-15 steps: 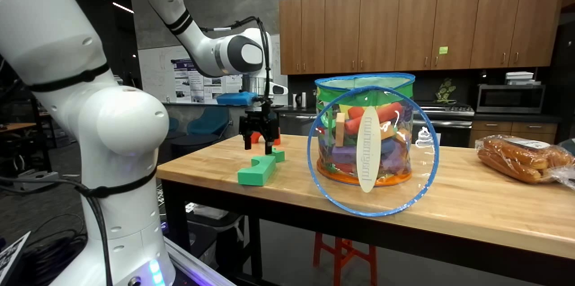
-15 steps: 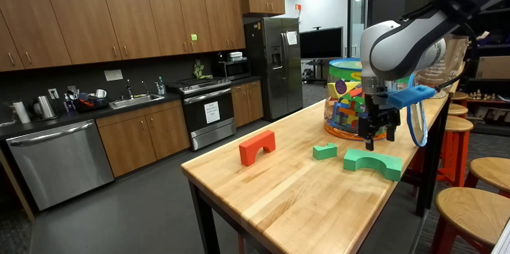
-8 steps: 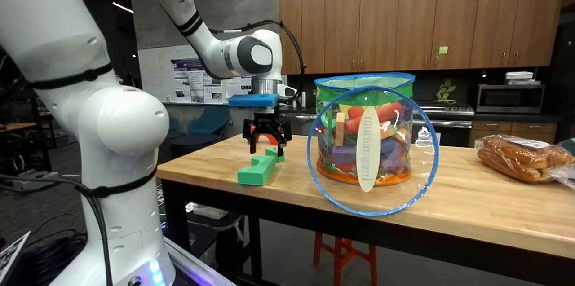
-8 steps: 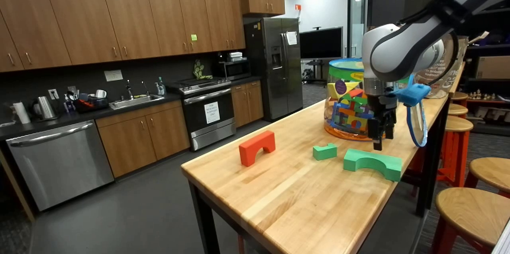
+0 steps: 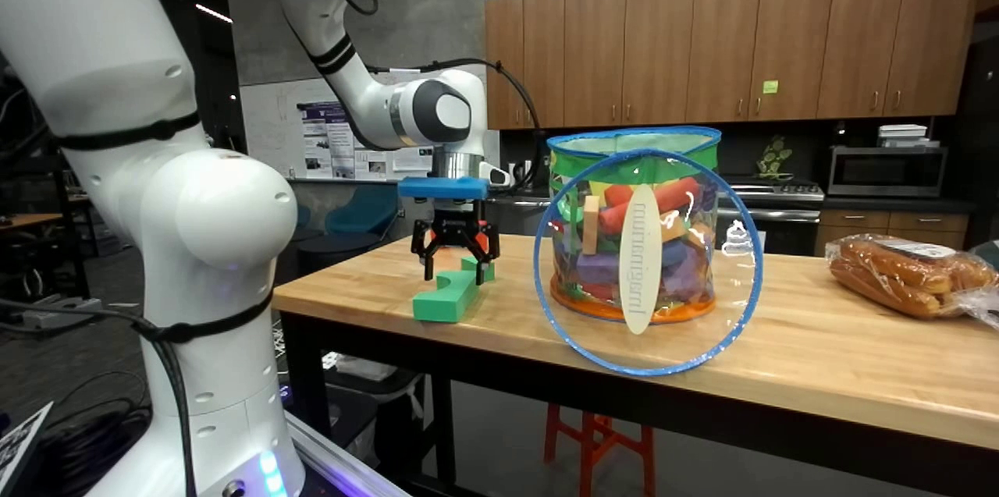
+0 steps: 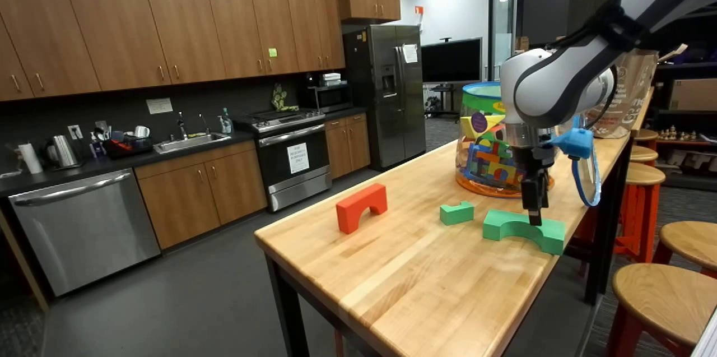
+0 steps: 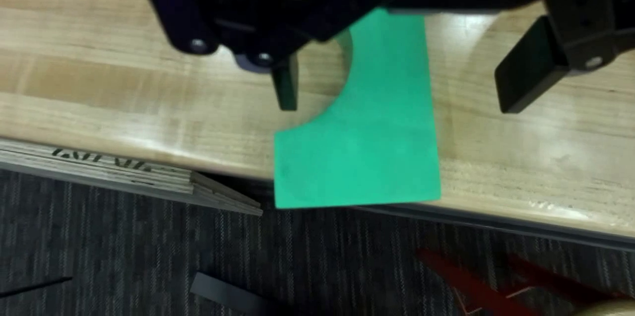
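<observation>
- Two black fingers (image 5: 428,269) of my gripper (image 5: 454,277) point down in an exterior view, spread wide and holding nothing.
- Just beneath those fingertips I see the long green block with a curved hollow (image 5: 443,302), lying on the light wooden tabletop (image 5: 812,349).
- Beside the fingers, toward that view's right, I have a clear plastic bucket with a blue rim and green band (image 5: 563,183); a round transparent lid with blue edging and a cream label (image 5: 640,263) is in front of it.
- Well apart from the fingers, farther right again, lies brown bread in a clear plastic bag (image 5: 909,275).
- My gripper shows nearly edge-on in an exterior view, where a small green notched block (image 6: 456,213) sits near the fingers and a red arch-shaped block (image 6: 358,204) stands well apart from them.
- Behind the fingers there, multicoloured blocks (image 6: 487,158) show through the bucket's wall.
- From the wrist view, one finger hangs over the curved hollow and its partner just outside the straight side, so the long green block lies between, bare wood showing at either flank; I can't judge the tips' height.
- Below the fingers, past the tabletop's edge, I see dark striped carpet (image 7: 322,266).
</observation>
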`<action>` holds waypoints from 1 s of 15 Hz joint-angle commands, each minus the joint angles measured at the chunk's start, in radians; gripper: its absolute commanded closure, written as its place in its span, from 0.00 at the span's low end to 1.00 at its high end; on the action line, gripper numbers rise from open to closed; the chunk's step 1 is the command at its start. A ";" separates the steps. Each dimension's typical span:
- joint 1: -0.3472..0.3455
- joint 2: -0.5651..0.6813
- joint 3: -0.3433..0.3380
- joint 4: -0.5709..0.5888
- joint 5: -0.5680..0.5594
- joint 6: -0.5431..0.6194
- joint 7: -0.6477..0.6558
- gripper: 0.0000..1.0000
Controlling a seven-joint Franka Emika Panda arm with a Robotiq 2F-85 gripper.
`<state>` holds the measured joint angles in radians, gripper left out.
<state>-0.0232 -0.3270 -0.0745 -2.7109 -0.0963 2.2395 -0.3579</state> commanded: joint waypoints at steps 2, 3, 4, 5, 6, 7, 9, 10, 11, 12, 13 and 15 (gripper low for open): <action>0.006 0.070 -0.013 0.029 -0.005 0.037 -0.034 0.00; 0.006 0.085 -0.013 0.037 -0.003 0.046 -0.034 0.00; 0.006 0.096 -0.011 0.043 -0.002 0.054 -0.033 0.00; 0.005 0.107 -0.010 0.050 -0.002 0.061 -0.030 0.08; 0.006 0.115 -0.009 0.056 0.002 0.067 -0.032 0.27; 0.006 0.121 -0.008 0.060 0.000 0.074 -0.032 0.32; 0.005 0.129 -0.005 0.065 -0.002 0.085 -0.031 0.47; 0.004 0.127 -0.004 0.065 -0.003 0.086 -0.029 0.55; 0.004 0.126 -0.003 0.064 -0.004 0.088 -0.027 0.64; 0.003 0.115 0.001 0.060 -0.008 0.088 -0.016 0.71; 0.003 0.105 0.005 0.055 -0.012 0.090 -0.003 0.80; 0.003 0.084 0.018 0.046 -0.024 0.096 0.034 0.85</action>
<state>-0.0231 -0.2124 -0.0710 -2.6560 -0.0965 2.3269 -0.3685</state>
